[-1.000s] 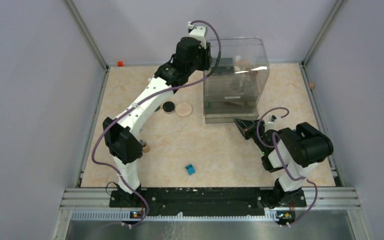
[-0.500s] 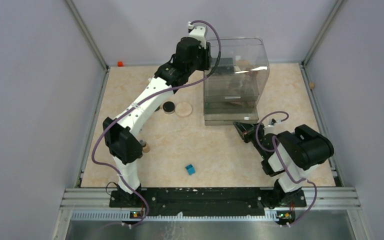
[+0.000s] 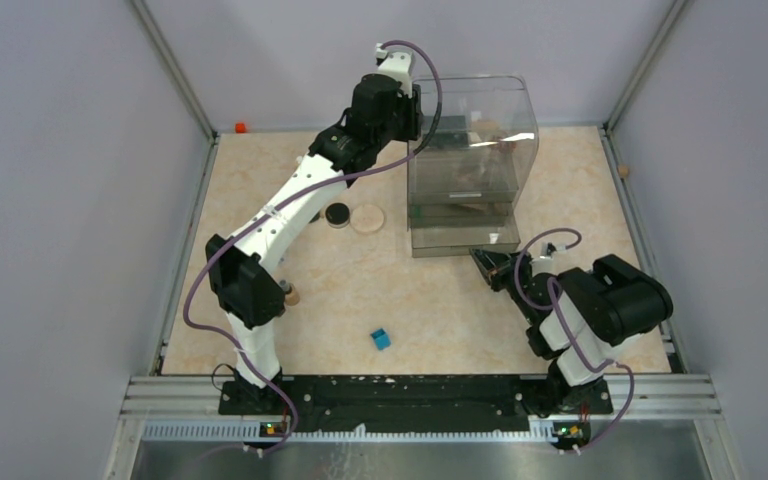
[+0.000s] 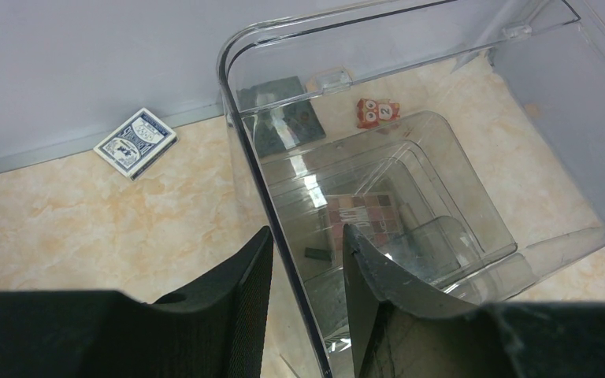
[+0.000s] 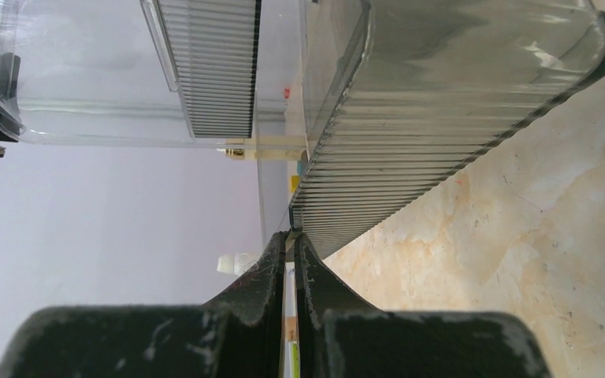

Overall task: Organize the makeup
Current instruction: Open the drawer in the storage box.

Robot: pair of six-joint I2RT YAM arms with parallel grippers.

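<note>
Reaching far, left claw (image 4: 307, 233) straddles clear organizer (image 4: 237, 130) wall.

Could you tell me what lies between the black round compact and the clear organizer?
The beige round disc lies there, beside the black round compact, then bare tabletop up to the clear organizer; the top view shows it.

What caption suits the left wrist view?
Left gripper straddling the wall of a clear plastic organizer, a pinkish checkered palette inside, a blue patterned card box beyond.
</note>
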